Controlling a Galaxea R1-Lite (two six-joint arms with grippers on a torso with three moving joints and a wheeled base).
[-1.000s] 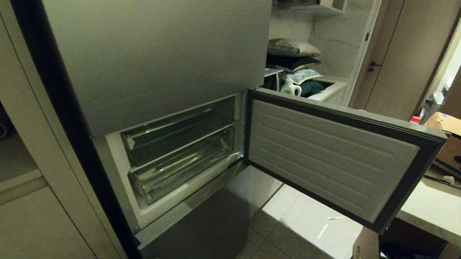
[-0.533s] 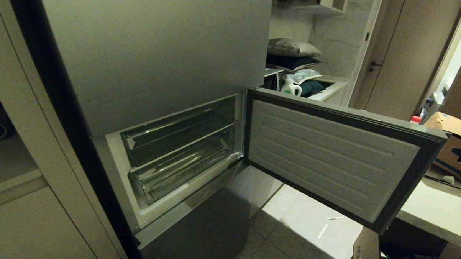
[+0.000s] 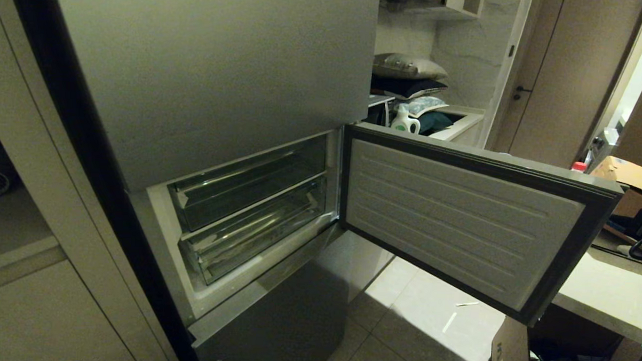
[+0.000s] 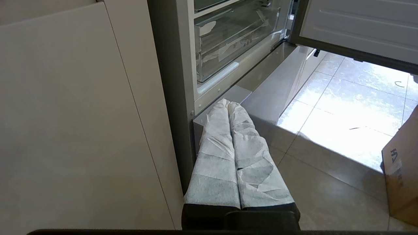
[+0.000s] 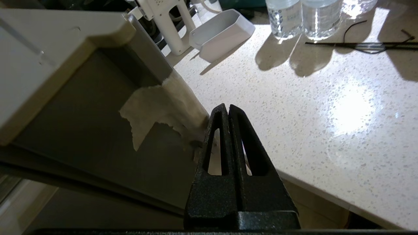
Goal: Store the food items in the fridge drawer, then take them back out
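- Right gripper (image 5: 227,109): black fingers pressed together, nothing between them; poised over the edge of a speckled counter (image 5: 294,107), just beside the outer corner of the open fridge door (image 5: 65,107). Partly in the head view.
- Paper scrap (image 5: 156,104): torn, stuck on the door's corner, close to the right fingertips.
- Left gripper (image 4: 228,106): fingers wrapped in white cloth, closed against each other, empty; low beside the fridge, tips near the steel panel (image 4: 261,107) under the open compartment.
- Drawer (image 3: 249,239): clear bin, lower of 2 in the open compartment, pushed in; nothing visible in it.
- Upper bin (image 3: 246,191): clear, directly above the drawer.
- Door, head view (image 3: 458,217): swung wide to the right, white ribbed liner facing out.
- Counter items, far from the gripper: 2 water bottles (image 5: 302,16), white tray (image 5: 222,32), black cable (image 5: 359,44).
- Food items: not seen in any view.
- Cardboard box (image 4: 401,176): on the tiled floor (image 4: 343,130).
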